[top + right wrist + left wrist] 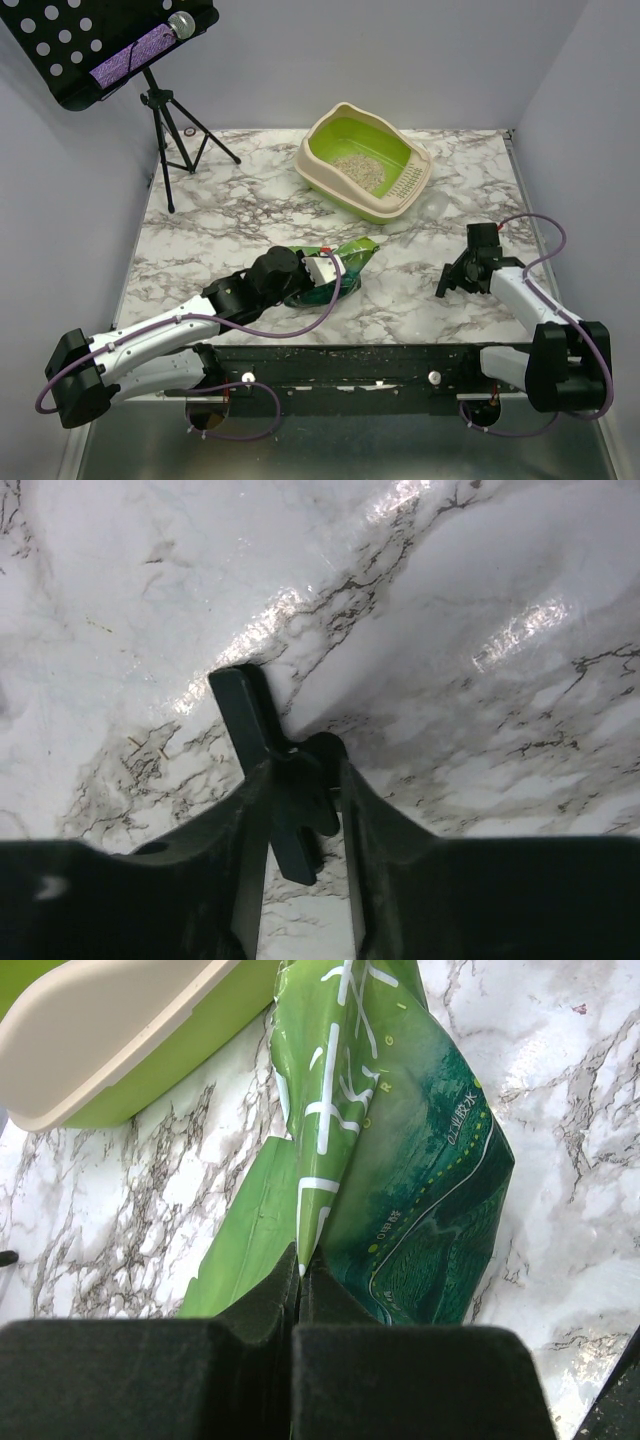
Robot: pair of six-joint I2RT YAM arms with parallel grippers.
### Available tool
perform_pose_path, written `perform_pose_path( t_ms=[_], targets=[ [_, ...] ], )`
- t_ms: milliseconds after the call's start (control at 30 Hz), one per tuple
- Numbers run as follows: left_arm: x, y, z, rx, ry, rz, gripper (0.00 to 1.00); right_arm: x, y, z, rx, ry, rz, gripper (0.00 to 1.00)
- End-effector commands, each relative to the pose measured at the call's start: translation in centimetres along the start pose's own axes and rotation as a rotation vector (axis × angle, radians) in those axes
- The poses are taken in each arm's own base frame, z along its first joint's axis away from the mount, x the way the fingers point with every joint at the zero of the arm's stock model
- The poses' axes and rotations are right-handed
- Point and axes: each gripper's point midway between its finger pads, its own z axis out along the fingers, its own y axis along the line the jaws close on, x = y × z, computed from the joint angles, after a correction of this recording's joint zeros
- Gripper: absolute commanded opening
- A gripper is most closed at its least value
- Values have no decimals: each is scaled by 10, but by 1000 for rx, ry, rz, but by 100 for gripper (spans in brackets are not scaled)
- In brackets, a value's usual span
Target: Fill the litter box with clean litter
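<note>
litter box (400,195): parked at the far edge of the worktop (250,215), right of centre and turned a little askew, with the beige slotted rim up and the lime-green inside wide open to the overhead view.
clean litter (358,172): there it is, a pale grainy patch on the floor of the box. It covers the middle only, and bare green shows all round it.
bag (350,255): crinkly green-and-teal printed bag, lying about the middle of the worktop, rather nearer the near edge. Its pointed end aims at the box and stops short of it in the overhead view.
left hand (300,1272): clenched on the bag. The wrist view shows the two dark pads pressed together with a folded edge of green film caught between them.
left arm (170,335): reaches in low from the near left corner toward the middle.
right hand (447,284): low over bare marble by the right edge, toward the near right corner, well apart from bag and box. The fingers are drawn close with a dark flat strip (245,712) crossing between them. They are closing on it; it does not belong to the hand.
music stand (95,50): black and perforated, on a tripod at the far left corner, with a purple strip (130,55) on its ledge.
</note>
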Motion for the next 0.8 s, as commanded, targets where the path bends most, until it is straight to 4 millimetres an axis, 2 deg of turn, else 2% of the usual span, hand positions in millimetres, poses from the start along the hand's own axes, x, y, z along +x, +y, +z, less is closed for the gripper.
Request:
perform_pose_path(
  t_ms=[0, 133, 167, 300, 467, 633, 767],
  targets=[
    [10, 4, 0, -30, 37, -11, 0, 0, 3, 3, -29, -3, 3, 32],
    [10, 5, 1, -32, 41, -11, 0, -2, 4, 1, -41, -15, 3, 3],
    [11, 5, 1, -31, 43, -10, 0, -2, 4, 1, -43, -17, 3, 0],
    [9, 6, -1, -36, 36, -12, 0, -8, 8, -7, -74, -48, 7, 0],
    [6, 10, -4, -55, 21, -15, 1, -25, 24, -35, -176, -119, -12, 0],
    [4, 8, -2, -33, 39, -19, 11, -50, 30, -65, -214, -216, -30, 0],
    [-4, 4, -5, 9, 28, -15, 26, -66, 44, -84, -278, -263, -35, 0]
  ],
)
